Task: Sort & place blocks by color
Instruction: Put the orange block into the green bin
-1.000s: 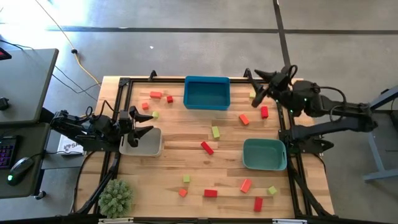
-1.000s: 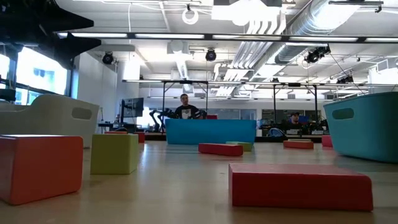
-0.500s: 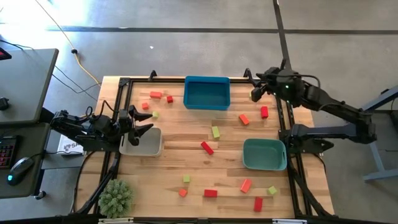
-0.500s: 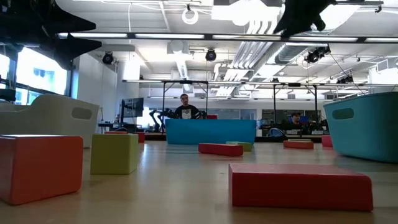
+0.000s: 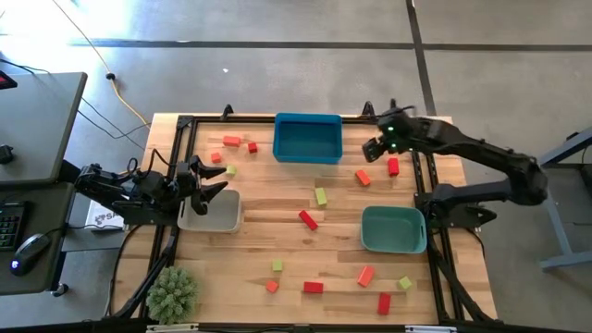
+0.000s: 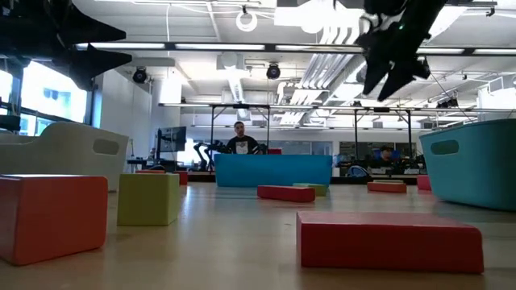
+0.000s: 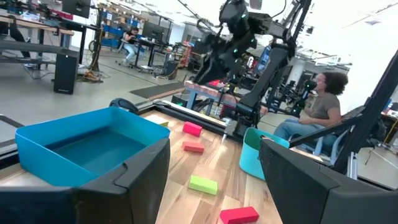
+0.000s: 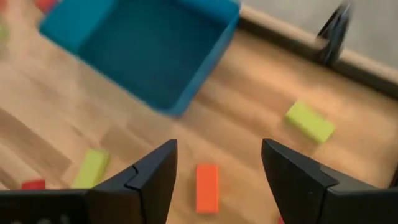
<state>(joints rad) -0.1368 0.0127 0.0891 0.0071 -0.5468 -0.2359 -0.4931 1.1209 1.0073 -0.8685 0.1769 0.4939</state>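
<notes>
Red, orange-red and yellow-green blocks lie flat and scattered on the wooden table [image 5: 277, 236]. My right gripper [image 5: 372, 151] is open and hangs in the air near the far right corner, beside the blue tray [image 5: 308, 139]. It shows high up in the low view [image 6: 393, 58]. In its wrist view [image 8: 214, 180] an orange-red block [image 8: 207, 186] lies on the table below, between the fingers, and a yellow-green oblong [image 8: 310, 121] lies off to one side. My left gripper [image 5: 215, 182] waits open over the beige tray [image 5: 211, 213] at the left edge.
A teal tray [image 5: 393, 229] stands at the right. A fuzzy green plant ball [image 5: 172, 293] sits at the near left corner. A red block [image 5: 393, 166] and an orange-red one [image 5: 362, 177] lie near my right gripper. People sit in the room beyond the table [image 6: 240, 138].
My right arm has swung out over the table. Its gripper has come down, entering the low view from above. The blocks and my left arm have stayed put.
</notes>
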